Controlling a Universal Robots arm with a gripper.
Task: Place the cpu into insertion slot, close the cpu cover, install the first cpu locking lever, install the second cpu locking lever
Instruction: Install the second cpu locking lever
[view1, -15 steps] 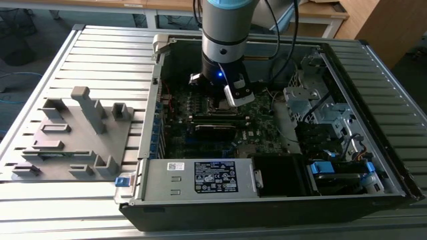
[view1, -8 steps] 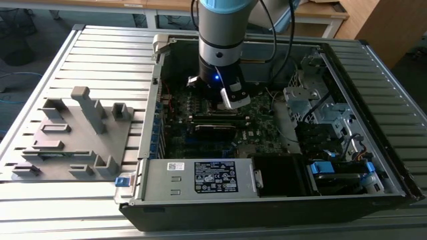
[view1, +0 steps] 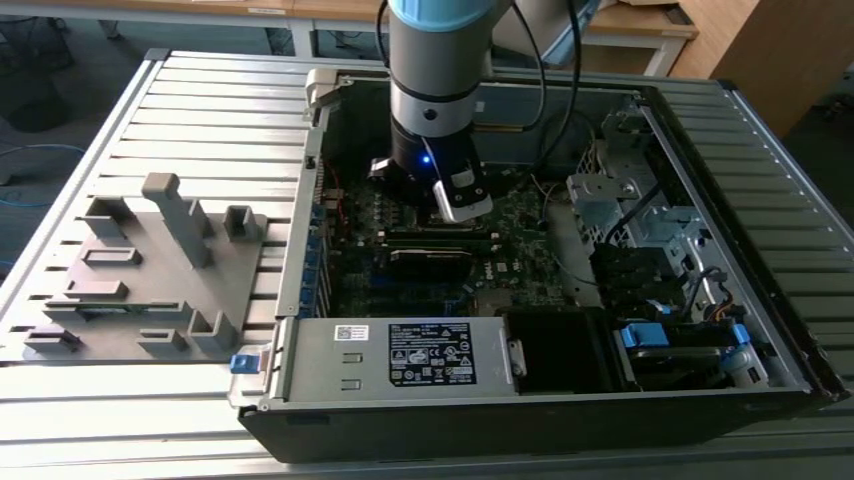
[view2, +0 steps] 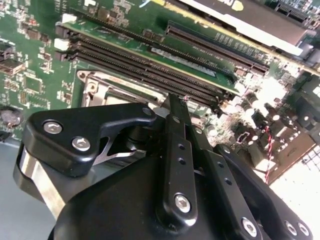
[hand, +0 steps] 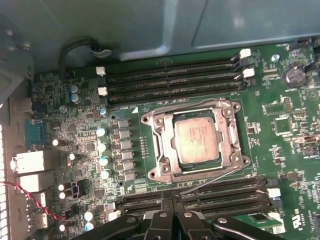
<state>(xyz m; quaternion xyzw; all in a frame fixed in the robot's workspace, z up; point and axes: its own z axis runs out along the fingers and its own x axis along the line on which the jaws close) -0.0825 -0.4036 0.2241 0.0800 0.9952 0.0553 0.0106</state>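
Green motherboard (hand: 280, 150), inside open computer case (view1: 747, 120); cpu cover (hand: 195, 141) lies shut around seated cpu (hand: 197, 141) (levers apparently unlatched); gripper (hand: 172, 200), fingers pressed together, holding nothing, beside socket; judgement: hooking a lever demands fine sideways alignment

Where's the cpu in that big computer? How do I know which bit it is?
In the first wrist view, find the green motherboard with long black memory slots running along two sides of a silver square frame, the cpu cover. The cpu lies flat in the middle of that frame. It is the one plain, dull grey metal square there; everything around it is green, black or shiny.
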